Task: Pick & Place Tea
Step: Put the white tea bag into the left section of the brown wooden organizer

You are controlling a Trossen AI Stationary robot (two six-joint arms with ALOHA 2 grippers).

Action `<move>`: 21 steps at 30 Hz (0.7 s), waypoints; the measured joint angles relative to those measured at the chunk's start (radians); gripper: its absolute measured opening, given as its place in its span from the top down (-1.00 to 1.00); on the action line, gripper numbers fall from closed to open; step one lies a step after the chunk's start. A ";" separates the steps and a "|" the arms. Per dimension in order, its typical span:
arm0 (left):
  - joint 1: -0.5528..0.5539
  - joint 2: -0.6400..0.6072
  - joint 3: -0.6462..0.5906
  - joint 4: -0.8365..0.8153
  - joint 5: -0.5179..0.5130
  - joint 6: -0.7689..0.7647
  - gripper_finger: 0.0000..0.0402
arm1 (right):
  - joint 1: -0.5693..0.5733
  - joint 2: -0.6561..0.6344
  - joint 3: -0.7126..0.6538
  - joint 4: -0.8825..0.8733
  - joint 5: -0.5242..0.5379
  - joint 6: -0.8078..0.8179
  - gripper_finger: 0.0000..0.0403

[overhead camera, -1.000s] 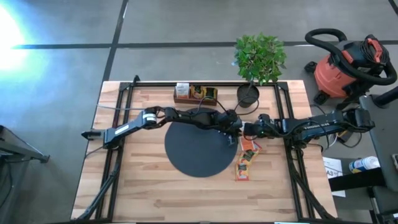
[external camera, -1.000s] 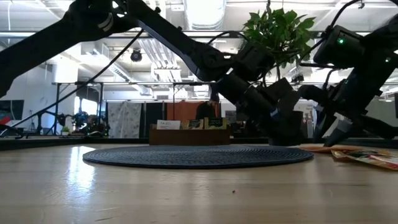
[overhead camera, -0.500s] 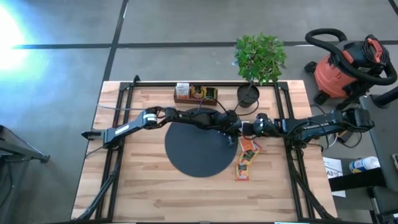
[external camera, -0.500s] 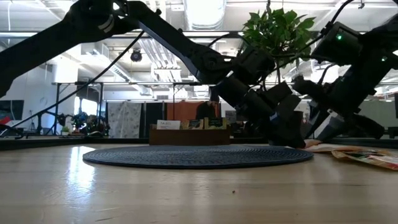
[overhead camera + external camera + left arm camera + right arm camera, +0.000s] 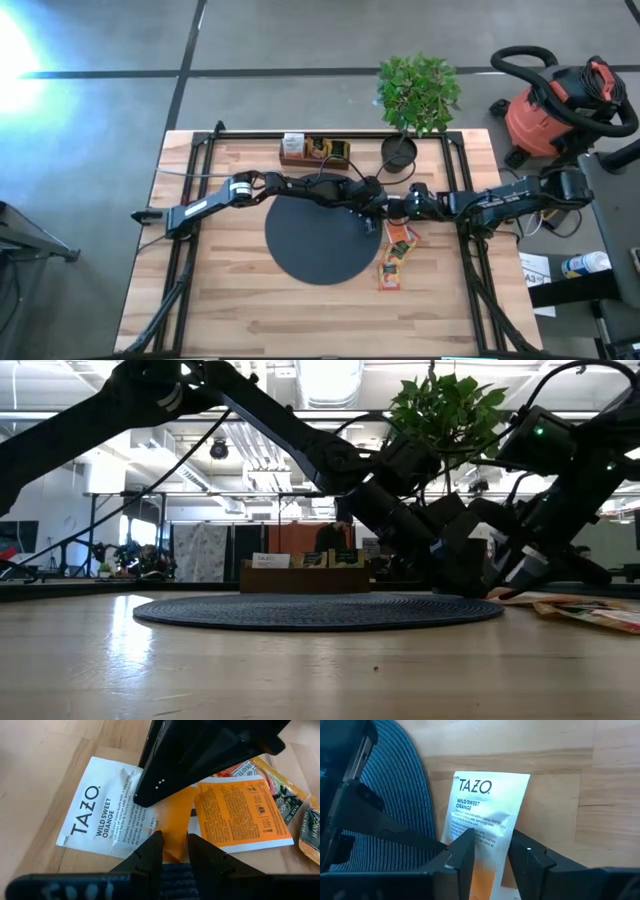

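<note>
A white and orange tea sachet (image 5: 100, 820) (image 5: 490, 800) lies flat on the wood just off the right rim of the round black mat (image 5: 315, 245). More sachets (image 5: 400, 238) lie beside it, and others (image 5: 390, 270) nearer the front. My left gripper (image 5: 175, 837) (image 5: 377, 205) reaches across the mat, its fingers a narrow gap apart over the sachet's orange end. My right gripper (image 5: 493, 835) (image 5: 392, 208) comes from the right, open, pointing along the same sachet. Both are low at the table, as the left gripper (image 5: 465, 575) and right gripper (image 5: 505, 585) show in the low view. My left gripper stands with both fingertips (image 5: 156, 840) on the sachet's orange end (image 5: 172, 822), close to the long edge beside the mat. It slants down from the mat side, across the sachet. Orange paper shows in the gap; whether it is pinched I cannot tell. The sachet lies flat. My right gripper has one fingertip (image 5: 142, 800) over the sachet's white middle (image 5: 125, 815), slanting down from the table's right, along the sachet. I cannot tell whether it touches the paper.
A small wooden box (image 5: 315, 150) with sachets stands at the far edge, and a potted plant (image 5: 418, 95) beside it. The two grippers are almost tip to tip. Bare wood lies left of the mat and along the near edge (image 5: 300, 320).
My right gripper has moved toward the table's left and a little lower, closing in on the left gripper and coming over the white and orange sachet. The left gripper has come down a little, and the sachets have stayed where they were.
</note>
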 joint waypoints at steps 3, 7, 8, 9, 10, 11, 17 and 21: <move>0.000 0.000 0.000 0.000 -0.001 0.000 0.52 | 0.000 -0.003 0.000 0.000 -0.002 0.000 0.52; 0.000 -0.012 -0.002 -0.006 -0.003 0.001 0.52 | 0.000 -0.013 -0.001 0.001 -0.013 -0.006 0.71; 0.000 -0.016 -0.003 -0.009 -0.005 0.002 0.52 | 0.000 -0.013 -0.001 0.003 -0.016 -0.011 0.76; -0.001 -0.022 -0.004 -0.017 -0.007 0.006 0.52 | 0.000 -0.013 -0.001 0.005 -0.019 -0.023 0.81; -0.002 -0.027 -0.005 -0.025 -0.010 0.008 0.52 | 0.000 -0.013 -0.001 0.006 -0.022 -0.031 0.87; -0.002 -0.037 -0.005 -0.037 -0.011 0.011 0.52 | 0.000 -0.013 -0.001 0.008 -0.022 -0.043 0.91; -0.004 -0.117 -0.005 -0.155 -0.051 0.015 0.52 | 0.004 -0.064 0.002 0.020 -0.023 -0.165 0.95; 0.002 -0.263 -0.001 -0.262 -0.059 0.013 0.52 | 0.009 -0.172 0.007 0.034 -0.027 -0.353 0.95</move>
